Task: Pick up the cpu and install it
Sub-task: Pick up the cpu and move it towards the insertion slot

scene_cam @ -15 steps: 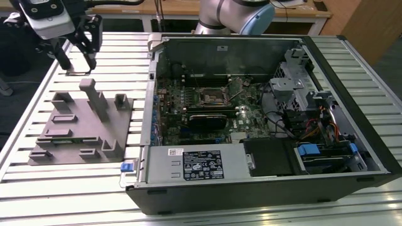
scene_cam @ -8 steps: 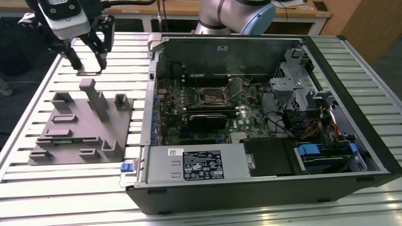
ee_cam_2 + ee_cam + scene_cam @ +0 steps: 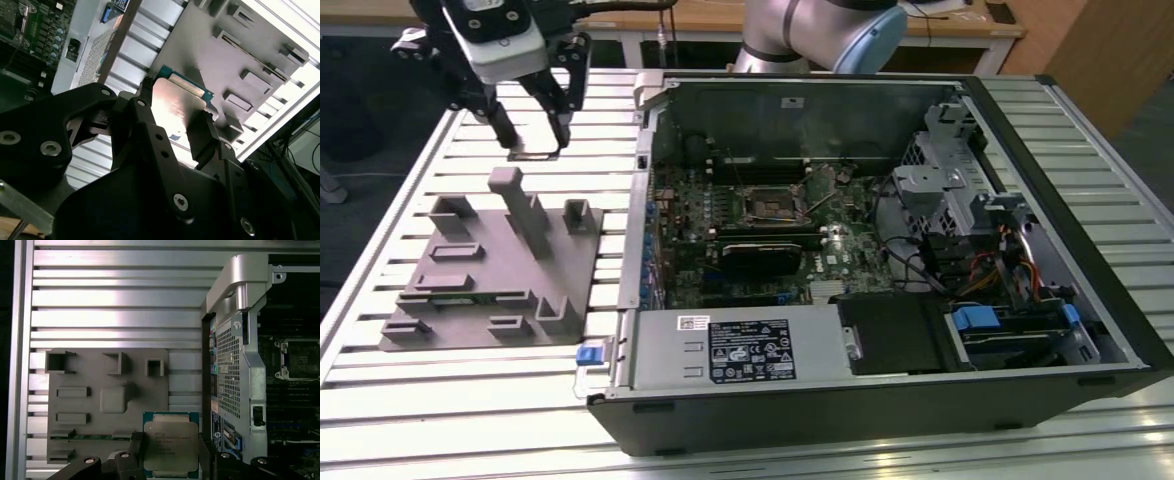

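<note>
the black two-fingered gripper point(image 3: 534, 140) is clamped on the small flat square cpu point(image 3: 171, 442) with a silvery metal lid and green edge. its fingers point(image 3: 137, 447) press two opposite sides and hold the chip clear of the surface. several lines of fine dark print run across the lid in the first wrist view. a black label point(image 3: 740, 345) with white print and symbols sits on the grey metal box at the front of the open black computer case point(image 3: 881, 420), beside a smaller white sticker point(image 3: 691, 320). the chip hangs over the slatted aluminium table point(image 3: 454, 400) towards the exterior view's left, just past the grey moulded fixture point(image 3: 487, 270) and apart from the dark square socket frame point(image 3: 765, 203) on the green motherboard. a pale wooden desk point(image 3: 720, 15) stands behind the table.
</note>
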You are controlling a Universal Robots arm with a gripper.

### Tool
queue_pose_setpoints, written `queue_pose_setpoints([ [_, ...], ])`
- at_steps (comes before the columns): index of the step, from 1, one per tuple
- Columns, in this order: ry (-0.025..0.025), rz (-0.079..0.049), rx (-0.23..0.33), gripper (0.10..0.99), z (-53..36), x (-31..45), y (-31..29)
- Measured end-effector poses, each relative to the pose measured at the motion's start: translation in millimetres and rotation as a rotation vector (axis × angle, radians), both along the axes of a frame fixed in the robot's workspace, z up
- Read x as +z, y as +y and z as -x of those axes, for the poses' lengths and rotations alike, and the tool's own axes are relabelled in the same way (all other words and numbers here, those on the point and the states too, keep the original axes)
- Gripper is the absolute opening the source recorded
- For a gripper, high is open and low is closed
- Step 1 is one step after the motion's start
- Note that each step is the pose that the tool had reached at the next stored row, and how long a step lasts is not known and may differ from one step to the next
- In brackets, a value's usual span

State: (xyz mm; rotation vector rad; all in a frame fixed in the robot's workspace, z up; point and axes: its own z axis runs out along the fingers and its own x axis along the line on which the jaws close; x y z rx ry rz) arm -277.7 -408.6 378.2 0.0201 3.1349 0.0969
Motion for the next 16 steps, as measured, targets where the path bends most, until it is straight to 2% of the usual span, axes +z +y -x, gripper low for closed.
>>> queue_pose_setpoints([
  [16,-0.0001,0.0,0.0,0.529,-38.7,-0.2,0.1],
])
